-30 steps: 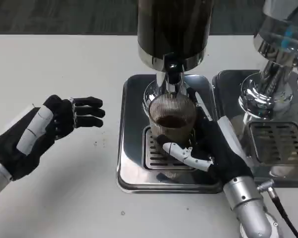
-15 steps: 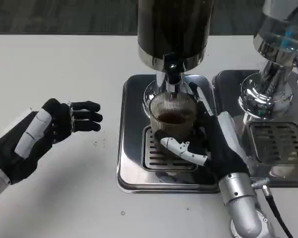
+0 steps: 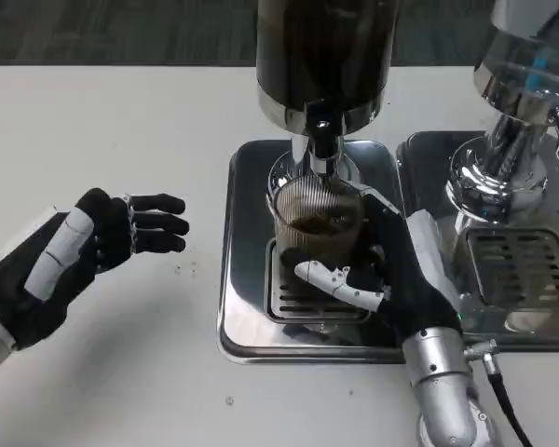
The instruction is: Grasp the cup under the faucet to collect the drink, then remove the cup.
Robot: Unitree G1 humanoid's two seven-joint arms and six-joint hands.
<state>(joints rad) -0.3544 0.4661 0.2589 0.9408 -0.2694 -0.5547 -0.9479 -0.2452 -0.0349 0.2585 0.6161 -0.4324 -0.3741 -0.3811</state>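
A clear ribbed cup [image 3: 317, 223] with dark drink in its bottom stands on the drip tray [image 3: 247, 317] right under the faucet [image 3: 322, 149] of the dark dispenser [image 3: 324, 56]. My right hand [image 3: 391, 270] wraps around the cup from the right and front, thumb across its lower front. My left hand [image 3: 84, 247] hovers over the white table to the left, fingers stretched toward the tray, holding nothing.
A second dispenser [image 3: 526, 102] with its own steel tray [image 3: 522, 270] stands at the right, close beside my right forearm [image 3: 438, 391]. White tabletop [image 3: 121, 121] spreads to the left and in front.
My right hand has shifted slightly left and farther in around the cup. The left hand has drifted a little down and left. The cup stays under the faucet.
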